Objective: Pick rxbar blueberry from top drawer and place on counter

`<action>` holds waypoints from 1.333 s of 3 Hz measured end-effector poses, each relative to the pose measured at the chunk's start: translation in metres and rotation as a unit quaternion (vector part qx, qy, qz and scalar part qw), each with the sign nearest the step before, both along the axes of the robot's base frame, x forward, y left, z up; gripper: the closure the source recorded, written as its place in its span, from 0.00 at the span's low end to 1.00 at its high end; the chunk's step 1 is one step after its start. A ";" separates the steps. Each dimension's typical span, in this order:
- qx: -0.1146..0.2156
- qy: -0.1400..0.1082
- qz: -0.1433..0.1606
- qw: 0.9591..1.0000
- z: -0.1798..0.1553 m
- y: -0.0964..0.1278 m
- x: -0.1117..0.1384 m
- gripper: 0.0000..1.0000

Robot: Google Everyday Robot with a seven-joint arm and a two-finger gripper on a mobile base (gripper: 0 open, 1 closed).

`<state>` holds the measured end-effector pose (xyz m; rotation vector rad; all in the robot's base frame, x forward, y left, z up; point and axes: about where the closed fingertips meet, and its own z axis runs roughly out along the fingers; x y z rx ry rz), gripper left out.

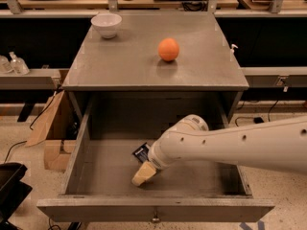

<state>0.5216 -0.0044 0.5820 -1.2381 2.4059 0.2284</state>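
- Fingers (142,175) of the gripper (144,173) show as one pale wedge pointing down and left inside the drawer (76,150). Whether they are parted or closed cannot be told, and nothing is seen held in them.
- The gripper sits low over the drawer floor, near the front board, with the white arm (230,145) reaching in from the right.
- The snack bar (141,152) lies on the drawer floor just behind the wedge, its dark wrapper partly hidden by the wrist.
- The worktop (120,66) above carries an orange (169,49) near its middle and a white bowl (106,25) at the back left corner.
- Step in hand, as I judge it: reaching for the bar, with no grasp or lift yet.
- The next move calls for setting the gripper over the bar, closing across its narrow width, and lifting clear of the worktop's front edge. The bar can then go down on bare worktop away from the orange.
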 end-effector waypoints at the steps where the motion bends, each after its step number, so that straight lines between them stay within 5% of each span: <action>1: -0.005 0.014 -0.008 1.000 -0.022 0.004 0.001 0.16; 4: -0.005 0.014 -0.008 1.000 -0.001 0.004 0.001 0.85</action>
